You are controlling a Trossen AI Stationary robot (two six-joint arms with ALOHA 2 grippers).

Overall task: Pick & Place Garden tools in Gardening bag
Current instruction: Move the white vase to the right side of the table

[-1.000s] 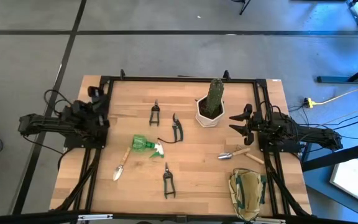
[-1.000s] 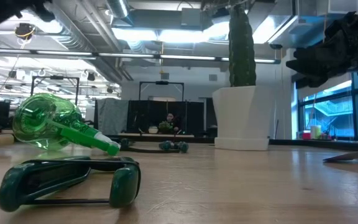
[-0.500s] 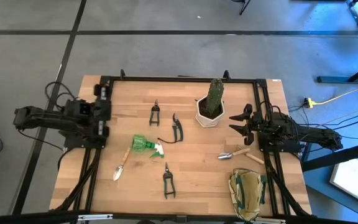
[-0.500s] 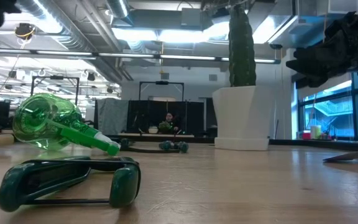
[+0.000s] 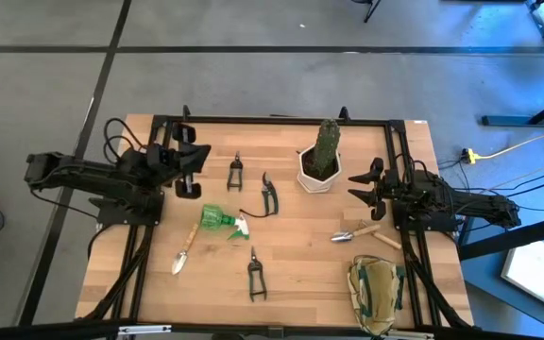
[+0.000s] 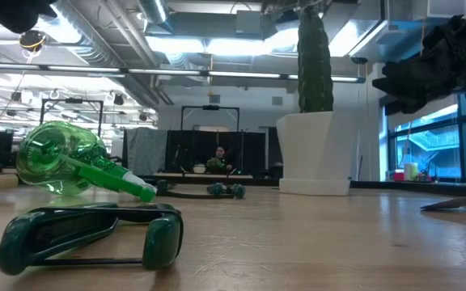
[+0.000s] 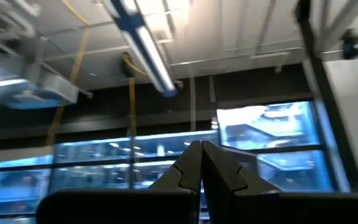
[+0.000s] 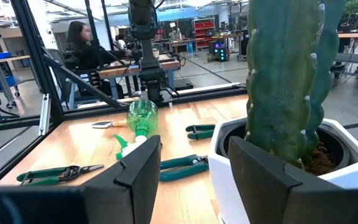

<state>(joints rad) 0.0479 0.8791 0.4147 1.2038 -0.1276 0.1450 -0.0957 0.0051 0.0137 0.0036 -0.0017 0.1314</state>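
On bare wood, glossy green spray bottle [image 5: 217,219], left hand [image 5: 199,157] pressed together, right hand [image 5: 360,183] spread.

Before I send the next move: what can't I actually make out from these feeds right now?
- Gardening bag interior: high view, its own folds and handles hide it.
- Table under the left gripper: left wrist view shows only ceiling and windows.
- Trowel at right: low view, cut off by the edge.
- Far shears: low view, too small to make out.
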